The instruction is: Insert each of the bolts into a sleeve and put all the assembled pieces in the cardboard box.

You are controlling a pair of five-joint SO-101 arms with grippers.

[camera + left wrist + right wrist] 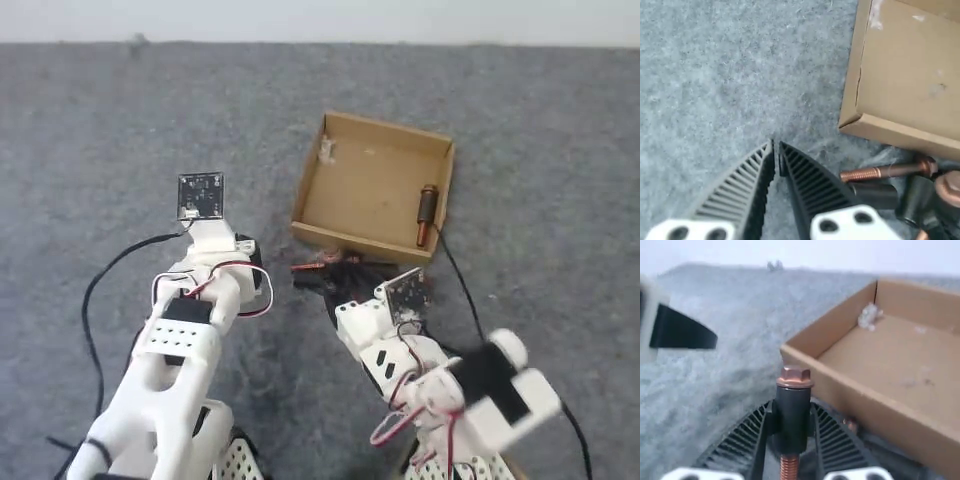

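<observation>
My right gripper (792,409) is shut on a black sleeve (791,415) that stands upright. A copper bolt runs through the sleeve, with its hex head (794,376) on top and its thread below. In the high view this right gripper (340,283) sits just in front of the cardboard box (365,190). One assembled piece (427,213) lies inside the box by its right wall. My left gripper (775,146) is shut on nothing, low over the grey mat and left of the box corner (852,122). A loose bolt (885,171) and black sleeves (874,193) lie beside it, in front of the box.
Grey felt mat (120,120) covers the table, with open room left of and behind the box. A white scrap (869,317) lies in the box's far corner. Part of the left arm (675,332) shows close by in the right wrist view. Cables (100,290) trail beside both arms.
</observation>
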